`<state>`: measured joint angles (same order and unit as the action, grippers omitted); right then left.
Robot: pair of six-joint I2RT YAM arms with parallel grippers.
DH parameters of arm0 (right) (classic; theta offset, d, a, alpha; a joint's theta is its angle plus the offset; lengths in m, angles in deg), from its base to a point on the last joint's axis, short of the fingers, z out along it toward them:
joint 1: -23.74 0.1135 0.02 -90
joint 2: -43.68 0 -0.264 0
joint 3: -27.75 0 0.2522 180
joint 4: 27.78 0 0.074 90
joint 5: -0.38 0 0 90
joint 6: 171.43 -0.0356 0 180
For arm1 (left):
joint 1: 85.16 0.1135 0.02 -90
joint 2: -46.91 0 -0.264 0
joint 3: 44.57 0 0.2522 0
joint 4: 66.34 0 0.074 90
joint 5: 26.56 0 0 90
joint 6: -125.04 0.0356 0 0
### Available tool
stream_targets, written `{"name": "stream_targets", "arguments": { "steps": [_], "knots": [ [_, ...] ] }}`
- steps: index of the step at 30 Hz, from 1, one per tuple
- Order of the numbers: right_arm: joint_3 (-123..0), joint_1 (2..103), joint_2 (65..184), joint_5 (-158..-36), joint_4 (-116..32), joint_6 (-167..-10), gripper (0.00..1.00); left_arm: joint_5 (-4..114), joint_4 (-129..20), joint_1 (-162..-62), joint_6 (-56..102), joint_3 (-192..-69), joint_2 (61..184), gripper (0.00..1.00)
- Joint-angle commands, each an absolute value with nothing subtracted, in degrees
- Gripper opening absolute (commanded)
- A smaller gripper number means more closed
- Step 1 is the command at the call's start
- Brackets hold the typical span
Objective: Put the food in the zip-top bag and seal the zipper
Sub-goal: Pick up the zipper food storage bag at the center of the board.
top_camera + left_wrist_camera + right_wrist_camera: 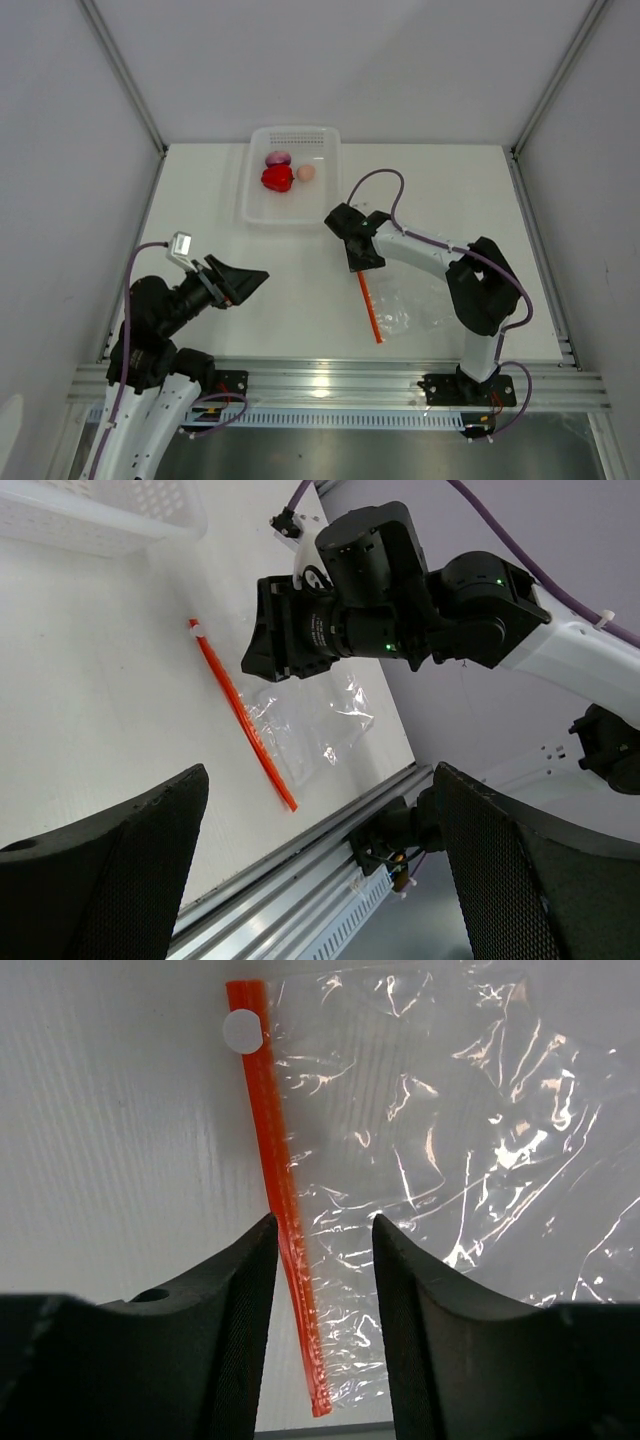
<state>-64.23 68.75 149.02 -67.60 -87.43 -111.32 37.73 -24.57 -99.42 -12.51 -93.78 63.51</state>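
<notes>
Right end effector [322, 1225] spread astride zipper [272, 1130], bag [450, 1140] cropped at frame edge

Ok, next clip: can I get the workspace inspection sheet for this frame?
Surface: white tabletop, no spills seen.
Job's things: glossy red pepper-like lump, purple-pink round piece, peach egg-like ball in white rectangular plastic tray; clear crinkly zip-top bag flat, empty; orange-red zipper strip along its left edge.
Clutter: nothing seen.
Grippers: left gripper open, empty; right gripper closing, fingers straddling the strip.
Cables: purple cables along both arms.
Surroundings: white wall panels, aluminium rail at near edge.
</notes>
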Motion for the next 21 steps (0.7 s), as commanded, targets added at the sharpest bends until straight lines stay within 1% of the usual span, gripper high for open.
{"name": "stream_targets", "arguments": {
  "steps": [1,3,5,15,21],
  "knots": [
    [-66.43,68.39,150.99,-66.68,-86.37,-109.91,0.44,35.76,-26.91,-99.58,-12.77,-93.4,63.17,0.95],
    [-66.35,68.48,151.61,-66.85,-85.93,-109.65,0.43,35.41,-27.35,-99.58,-13.04,-93.14,63.17,0.95],
    [-66.35,68.56,152.4,-67.56,-85.57,-109.39,0.39,35.14,-27.53,-99.58,-13.13,-93.05,63.17,0.95],
    [-66.0,69.79,154.69,-69.05,-83.82,-109.03,0.39,34.71,-28.06,-99.58,-13.57,-92.53,62.99,0.95],
    [-65.91,70.41,155.3,-69.76,-83.28,-109.03,0.43,34.62,-28.06,-99.58,-13.48,-92.7,63.08,0.95]
  ]
}}
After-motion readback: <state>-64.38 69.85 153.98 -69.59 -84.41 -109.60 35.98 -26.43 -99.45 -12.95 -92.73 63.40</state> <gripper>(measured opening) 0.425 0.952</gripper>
